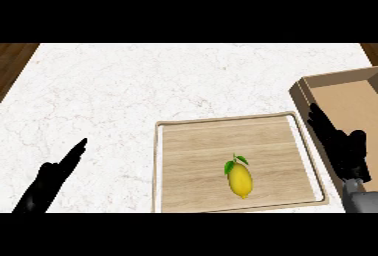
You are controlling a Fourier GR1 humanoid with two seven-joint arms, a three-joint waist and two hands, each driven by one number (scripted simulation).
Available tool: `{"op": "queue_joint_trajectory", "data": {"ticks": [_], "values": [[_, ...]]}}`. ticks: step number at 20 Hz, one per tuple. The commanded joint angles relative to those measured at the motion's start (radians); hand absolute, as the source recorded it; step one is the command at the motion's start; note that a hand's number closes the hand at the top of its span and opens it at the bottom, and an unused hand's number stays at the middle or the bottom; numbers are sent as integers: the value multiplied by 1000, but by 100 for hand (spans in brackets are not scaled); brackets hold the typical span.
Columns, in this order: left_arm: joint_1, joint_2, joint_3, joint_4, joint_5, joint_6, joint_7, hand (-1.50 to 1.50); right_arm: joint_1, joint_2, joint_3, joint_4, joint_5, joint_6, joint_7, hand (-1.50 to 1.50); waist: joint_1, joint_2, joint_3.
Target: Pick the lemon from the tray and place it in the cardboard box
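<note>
You have open marble surface (148,85) left of and beyond the tray (159,165), with nothing standing on it. Right of the tray, its raised rim and the near wall of the cardboard box (301,97) leave only a narrow lane, with the right hand (341,150) over the box beside it. Inside the tray, only the lemon (240,179) stands on the wood.

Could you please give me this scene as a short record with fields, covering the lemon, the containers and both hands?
lemon: lying in the tray, untouched
tray: wooden, on the counter
cardboard box: open, right of the tray
right hand: open, over the cardboard box's left side
left hand: open, at lower left
</note>
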Motion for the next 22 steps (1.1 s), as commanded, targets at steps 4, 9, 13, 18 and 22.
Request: {"op": "queue_joint_trajectory", "data": {"ticks": [4, 9, 13, 18, 22], "values": [[-80, -56, 172, -92, 136, 56, -3, 0, -120, 34, 86, -215, -33, 89, 58, -150, -28, -27, -6], [-90, -121, 246, -101, 243, 63, -30, 0, -133, 65, -19, -330, 139, -177, -171, -150, -55, -30, -4], [-91, -130, 271, -103, 256, 67, -20, 0, 6, 70, 105, -522, 182, -97, -330, -150, -61, -24, -4], [-90, -139, 262, -148, 240, 81, 4, 0, 98, -103, 193, -693, 333, 1, -165, -150, -60, -23, -6], [-88, -130, 272, -149, 247, 73, 4, 0, 71, -280, 214, -756, 508, 89, 62, -150, -64, -28, -10]]}}
